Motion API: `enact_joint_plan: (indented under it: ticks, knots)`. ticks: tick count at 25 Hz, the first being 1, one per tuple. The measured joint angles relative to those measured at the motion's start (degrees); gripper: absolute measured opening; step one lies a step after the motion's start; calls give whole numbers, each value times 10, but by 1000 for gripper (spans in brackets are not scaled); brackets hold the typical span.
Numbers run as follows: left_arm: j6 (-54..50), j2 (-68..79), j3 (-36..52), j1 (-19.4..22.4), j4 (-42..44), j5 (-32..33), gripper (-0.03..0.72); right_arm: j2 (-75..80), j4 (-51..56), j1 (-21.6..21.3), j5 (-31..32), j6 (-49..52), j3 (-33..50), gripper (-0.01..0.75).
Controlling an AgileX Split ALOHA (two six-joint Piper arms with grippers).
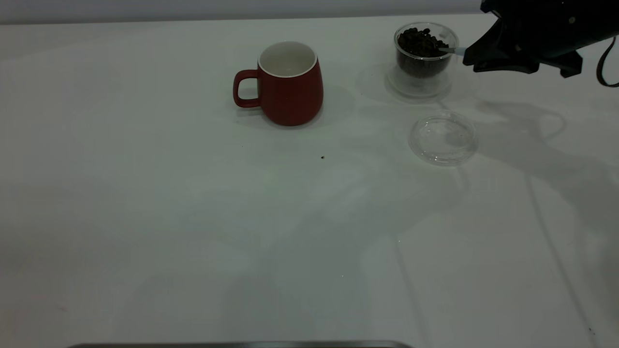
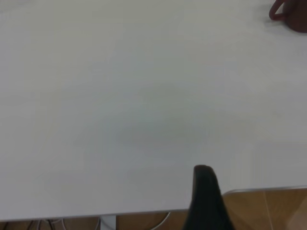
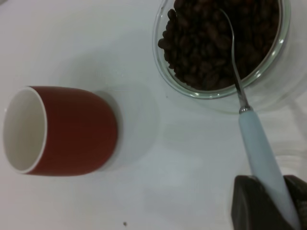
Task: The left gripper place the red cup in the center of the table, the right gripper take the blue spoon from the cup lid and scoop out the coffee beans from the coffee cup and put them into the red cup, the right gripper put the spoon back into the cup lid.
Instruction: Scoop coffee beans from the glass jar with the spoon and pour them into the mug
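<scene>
right gripper [image 3: 268, 203] clamped on blue spoon [image 3: 259, 148], bowl buried in coffee beans [image 3: 216, 38] (inside coffee cup [image 1: 424, 50]); red cup [image 1: 289, 83] upright nearby.

One red cup [image 1: 289, 83], one coffee cup [image 1: 425, 50] of coffee beans [image 1: 421, 42], one cup lid [image 1: 443, 137], one blue spoon [image 3: 261, 154].

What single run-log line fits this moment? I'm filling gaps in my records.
right hand: holds pale-blue-handled metal spoon | spoon bowl: in beans, clear glass cup | dark red ceramic mug: upright, empty | left hand: parked

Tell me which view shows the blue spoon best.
The right wrist view: the blue spoon runs from the right gripper into the coffee beans. The exterior view shows only a sliver of handle; the left wrist view shows none.
</scene>
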Motion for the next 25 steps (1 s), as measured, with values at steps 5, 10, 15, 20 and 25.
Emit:
enact_joint_plan:
  ticks: [5, 10, 15, 20, 25]
  knots:
    - [0, 0, 0, 0, 0, 0, 587, 11, 2, -14, 37, 21, -7, 114]
    - [0, 0, 0, 0, 0, 0, 587, 12, 2, -45, 83, 38, -8, 114]
    - [-4, 0, 0, 0, 0, 0, 587, 13, 2, -65, 123, 55, -8, 114]
    - [-4, 0, 0, 0, 0, 0, 587, 31, 2, -77, 150, 62, -8, 114]
    - [-4, 0, 0, 0, 0, 0, 587, 34, 1, -79, 146, 50, -9, 114]
